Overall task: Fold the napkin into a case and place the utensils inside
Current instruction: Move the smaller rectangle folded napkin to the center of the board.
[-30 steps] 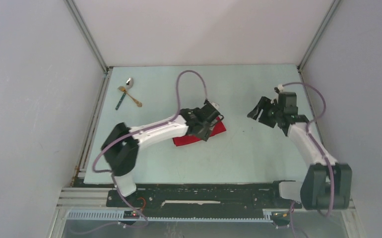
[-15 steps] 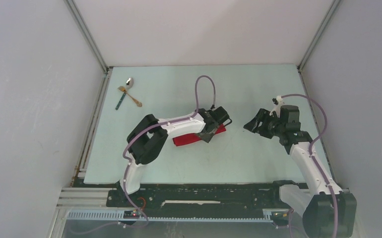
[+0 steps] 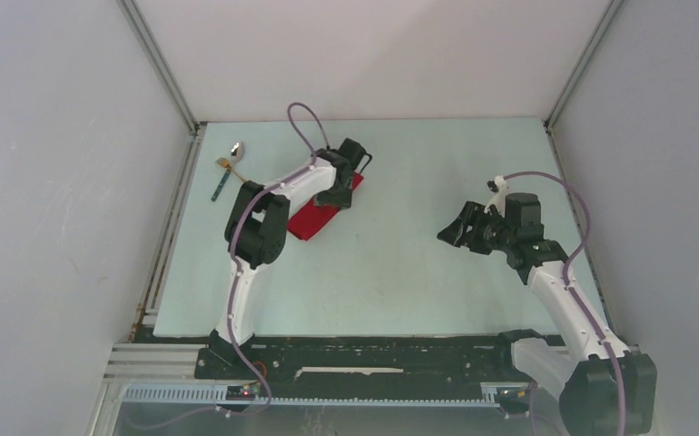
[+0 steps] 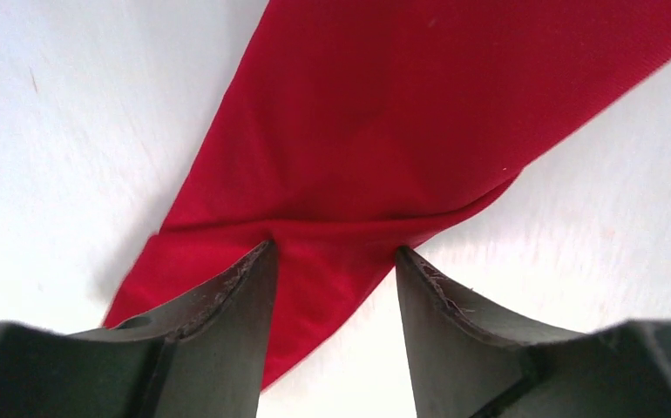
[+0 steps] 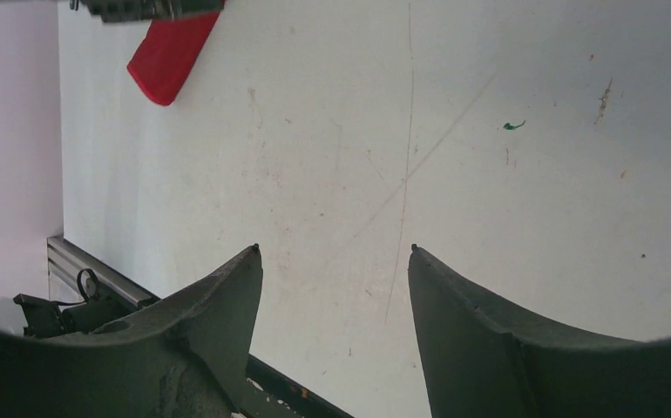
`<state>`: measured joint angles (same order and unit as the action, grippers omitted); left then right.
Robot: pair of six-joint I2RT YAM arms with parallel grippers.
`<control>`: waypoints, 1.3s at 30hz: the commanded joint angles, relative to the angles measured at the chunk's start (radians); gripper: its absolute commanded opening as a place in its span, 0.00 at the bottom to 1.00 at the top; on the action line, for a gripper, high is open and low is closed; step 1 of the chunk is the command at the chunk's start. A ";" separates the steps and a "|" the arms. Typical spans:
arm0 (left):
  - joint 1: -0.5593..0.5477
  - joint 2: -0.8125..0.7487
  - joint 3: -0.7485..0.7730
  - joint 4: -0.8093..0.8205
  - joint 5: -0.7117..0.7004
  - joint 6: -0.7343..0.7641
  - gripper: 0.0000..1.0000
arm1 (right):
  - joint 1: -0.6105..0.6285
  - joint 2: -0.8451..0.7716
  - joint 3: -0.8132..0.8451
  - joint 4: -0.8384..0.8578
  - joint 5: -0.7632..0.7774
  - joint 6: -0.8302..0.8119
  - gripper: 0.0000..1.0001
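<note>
The left claw (image 3: 349, 171) has swung toward the far-left corner, dragging the case (image 3: 313, 219) with it. The red woven packet now lies diagonally, near the utensils (image 3: 229, 173) but apart from them. The claw's jaws stand apart, tips pressing a creased fold. The right claw (image 3: 456, 232) gapes, empty, over the smooth, scuffed pale surface (image 3: 400, 282), with wide room around it.

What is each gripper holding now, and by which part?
The right gripper holds nothing. The left gripper straddles one end of the bright red folded cloth napkin; it is not pinching that cloth.
</note>
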<state>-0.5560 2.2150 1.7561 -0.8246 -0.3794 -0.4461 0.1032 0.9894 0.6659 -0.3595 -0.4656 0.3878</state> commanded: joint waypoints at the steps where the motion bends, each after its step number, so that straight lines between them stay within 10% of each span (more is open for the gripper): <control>1: 0.100 0.088 0.156 -0.022 0.120 -0.078 0.60 | 0.009 -0.002 0.004 0.030 -0.019 -0.023 0.70; 18: 0.347 0.277 0.489 -0.051 0.334 -0.216 0.60 | 0.012 0.033 0.014 0.026 -0.016 -0.034 0.69; 32: 0.394 0.148 0.414 0.082 0.303 -0.337 0.64 | 0.020 0.036 0.026 0.010 -0.004 -0.043 0.69; 39: 0.357 -0.121 0.132 0.236 0.365 -0.276 0.69 | 0.054 0.049 0.026 0.010 0.003 -0.045 0.70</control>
<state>-0.1757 2.3142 2.0006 -0.7162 -0.0494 -0.7593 0.1322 1.0328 0.6662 -0.3557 -0.4721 0.3645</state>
